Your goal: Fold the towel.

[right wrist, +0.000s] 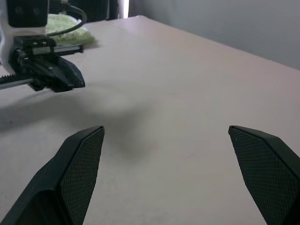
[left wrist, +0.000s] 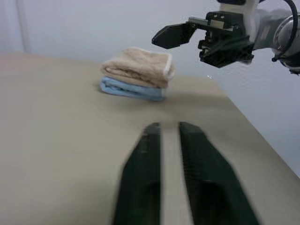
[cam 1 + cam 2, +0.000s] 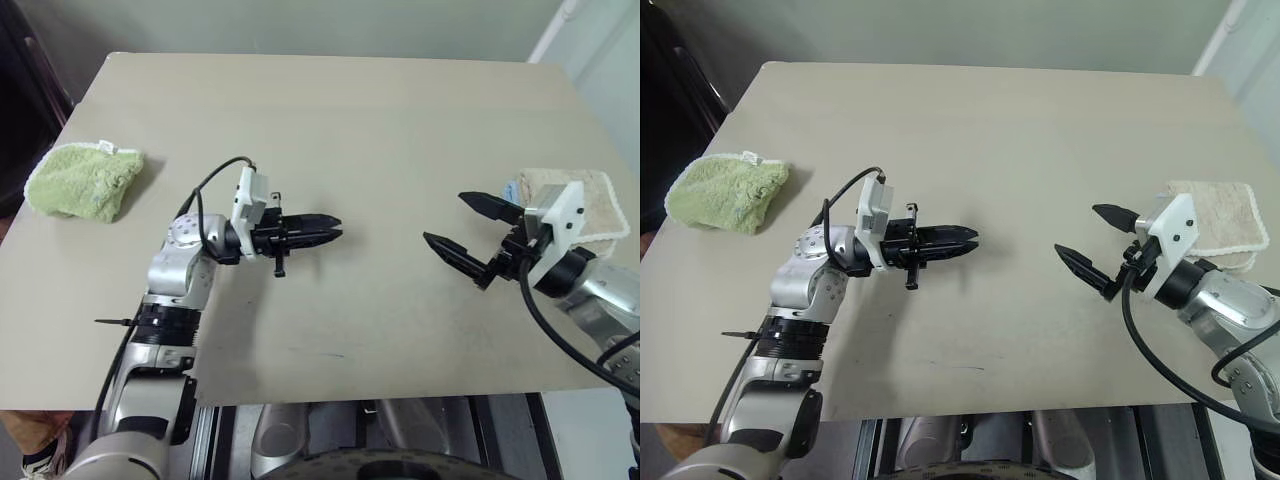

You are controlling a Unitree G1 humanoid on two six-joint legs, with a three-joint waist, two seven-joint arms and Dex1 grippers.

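Observation:
The towel (image 3: 590, 200) is beige terry with a white border. It lies folded at the table's right edge on top of a light blue cloth (image 2: 131, 89). My right gripper (image 3: 445, 218) hovers just left of that stack, open wide, pointing toward the table's middle with nothing between its fingers. My left gripper (image 3: 335, 229) hangs over the middle of the table, pointing right at the other one. Its fingers (image 2: 145, 159) stand a narrow gap apart and hold nothing. Bare tabletop separates the two grippers.
A fluffy green cloth (image 3: 85, 180) lies bunched at the left edge of the beige table (image 3: 350, 110). The table's front edge runs just below both arms. A pale wall rises behind the far edge.

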